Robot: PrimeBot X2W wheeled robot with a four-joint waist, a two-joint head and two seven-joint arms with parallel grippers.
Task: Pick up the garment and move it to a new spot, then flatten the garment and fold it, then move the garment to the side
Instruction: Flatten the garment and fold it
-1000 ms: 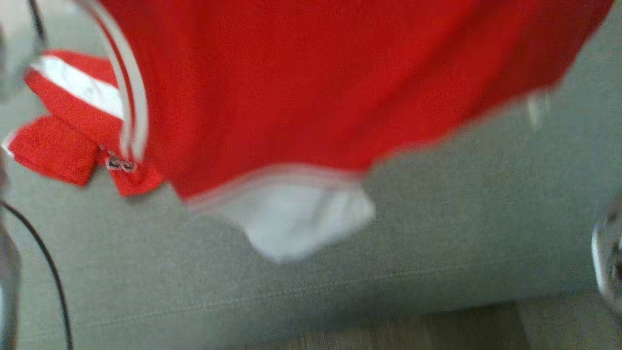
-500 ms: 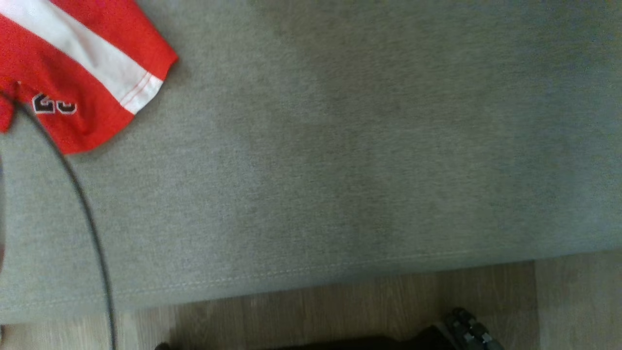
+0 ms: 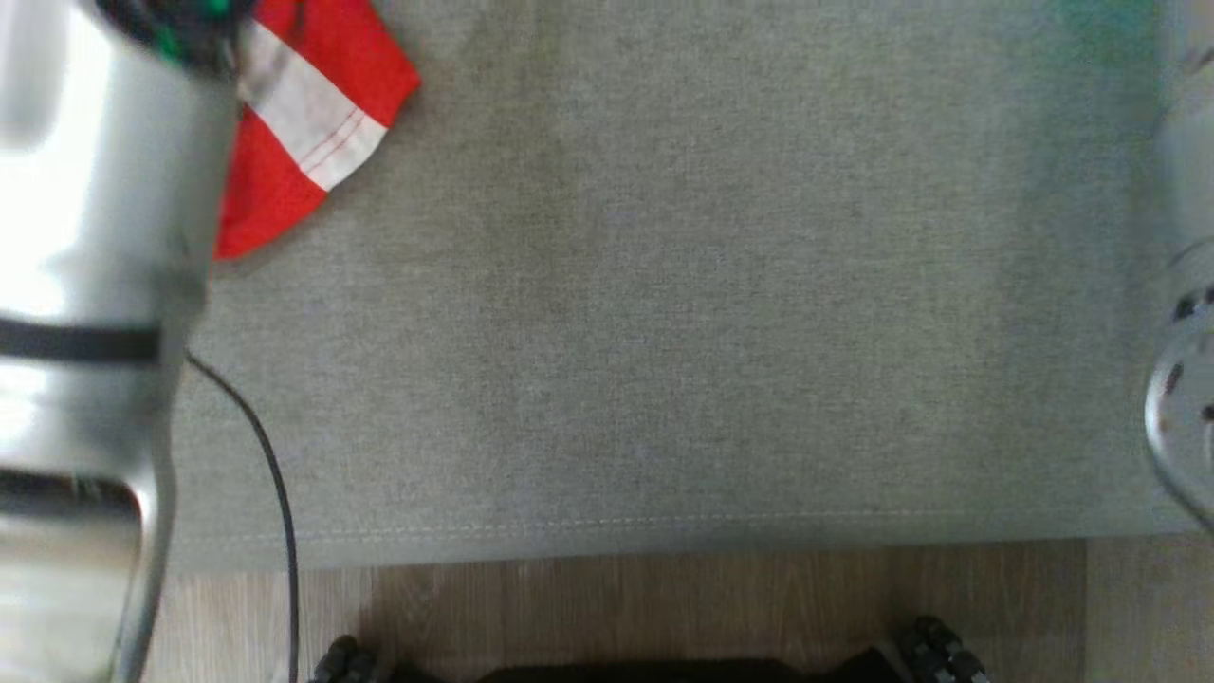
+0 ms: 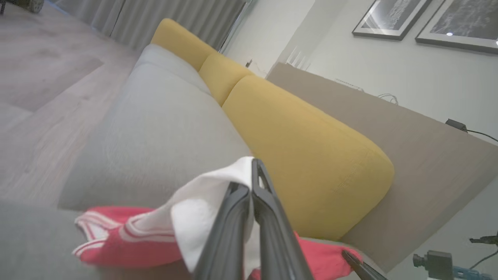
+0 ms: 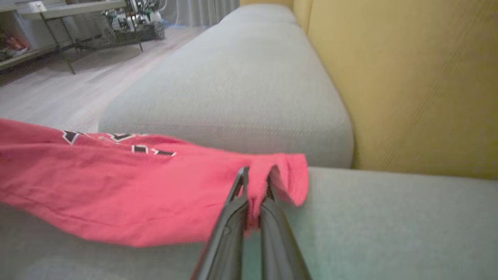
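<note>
At the far left of the head view a pale, glossy forearm (image 3: pixel 85 285) stands in the way and covers most of the bright red mesh jersey (image 3: pixel 313 114). One corner with a white stitched band pokes out beside it, lying on the grey woven sofa seat (image 3: pixel 664 285). A thin black cable (image 3: pixel 270 474) curves down over the seat's front seam towards the pale wood-plank floor (image 3: pixel 664 598). A rounded, shiny metal joint (image 3: pixel 1181 417) sits at the right edge.

Along the left gripper (image 4: pixel 249 182), the two long dark fingers are pressed together, pinching a soft white sleeve panel of the jersey (image 4: pixel 128 241). Its red-and-white striped trim bunches below, on the seat. Behind it rise plump mustard-yellow back cushions (image 4: pixel 303 155), with dark-framed pictures (image 4: pixel 389 19) on the white wall.

The right gripper (image 5: pixel 257 179) is clamped on a red fold of the jersey (image 5: pixel 116 186). The cloth sags away leftwards, and the creased black-and-white lettering (image 5: pixel 116 142) shows near its upper edge.
</note>
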